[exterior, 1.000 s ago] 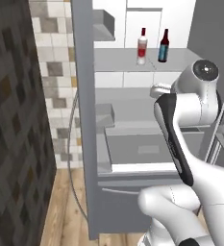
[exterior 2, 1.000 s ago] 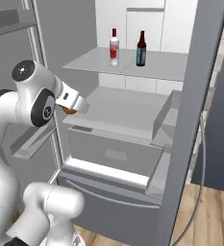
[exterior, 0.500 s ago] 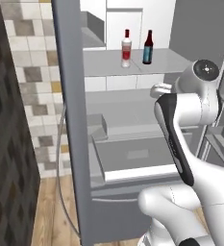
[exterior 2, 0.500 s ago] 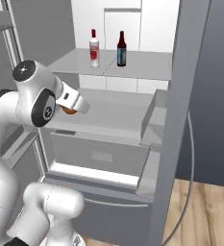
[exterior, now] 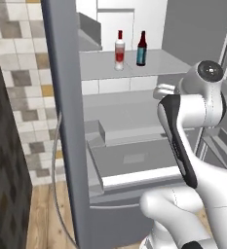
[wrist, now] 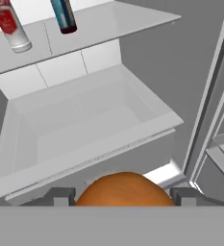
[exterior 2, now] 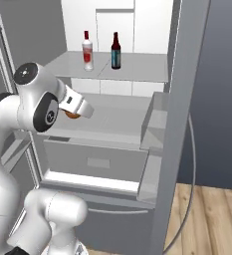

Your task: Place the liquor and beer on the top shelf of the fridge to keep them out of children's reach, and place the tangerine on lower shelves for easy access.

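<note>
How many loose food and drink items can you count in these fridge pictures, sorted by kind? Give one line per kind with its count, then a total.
Clear bottle with red cap (the liquor): 1
Dark brown bottle with blue label (the beer): 1
Orange fruit (the tangerine): 1
Total: 3

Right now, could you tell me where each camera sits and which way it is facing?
Left base view: behind the arm's left, looking forward and down into the fridge; the white arm rises at lower right.
Right base view: behind the arm's right, facing the same shelves; the arm rises at lower left, the gripper holding the tangerine.
Hand view: on the hand, looking along the fingers at a lower shelf; the tangerine sits between the fingertips.
All three share the liquor and beer on the top shelf.
</note>
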You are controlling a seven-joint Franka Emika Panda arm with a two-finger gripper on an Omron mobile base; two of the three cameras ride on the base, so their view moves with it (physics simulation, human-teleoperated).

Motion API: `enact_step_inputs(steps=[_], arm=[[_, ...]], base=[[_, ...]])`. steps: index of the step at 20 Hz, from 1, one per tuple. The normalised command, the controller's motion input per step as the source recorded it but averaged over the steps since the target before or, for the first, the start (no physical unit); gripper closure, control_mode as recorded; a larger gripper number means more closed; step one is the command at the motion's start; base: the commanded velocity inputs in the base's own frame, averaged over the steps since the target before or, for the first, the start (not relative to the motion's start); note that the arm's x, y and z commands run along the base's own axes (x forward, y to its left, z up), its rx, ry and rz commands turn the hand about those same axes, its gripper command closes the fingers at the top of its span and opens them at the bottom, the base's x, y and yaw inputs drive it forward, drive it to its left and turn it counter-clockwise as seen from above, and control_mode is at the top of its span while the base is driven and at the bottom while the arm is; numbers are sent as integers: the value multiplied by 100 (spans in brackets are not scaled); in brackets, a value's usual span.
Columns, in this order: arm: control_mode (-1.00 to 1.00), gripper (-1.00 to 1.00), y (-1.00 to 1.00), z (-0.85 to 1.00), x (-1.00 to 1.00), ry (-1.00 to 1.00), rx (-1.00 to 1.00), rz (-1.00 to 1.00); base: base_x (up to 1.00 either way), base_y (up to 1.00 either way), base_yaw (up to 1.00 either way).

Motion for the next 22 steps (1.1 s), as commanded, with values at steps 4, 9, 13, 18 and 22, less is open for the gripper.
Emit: enact_step_inputs(steps=[4,9,13,18,22], arm=[[100,100,0,0,0,0,0,0],[100,100,0,0,0,0,0,0],[100,100,0,0,0,0,0,0],[-100,100,0,-6,3,0,0,0],[-100,100,-1,-43,8,0,0,0]], base=[[38,0,-12],[42,0,-9],[33,0,-7],[22,0,-3],[0,0,0]])
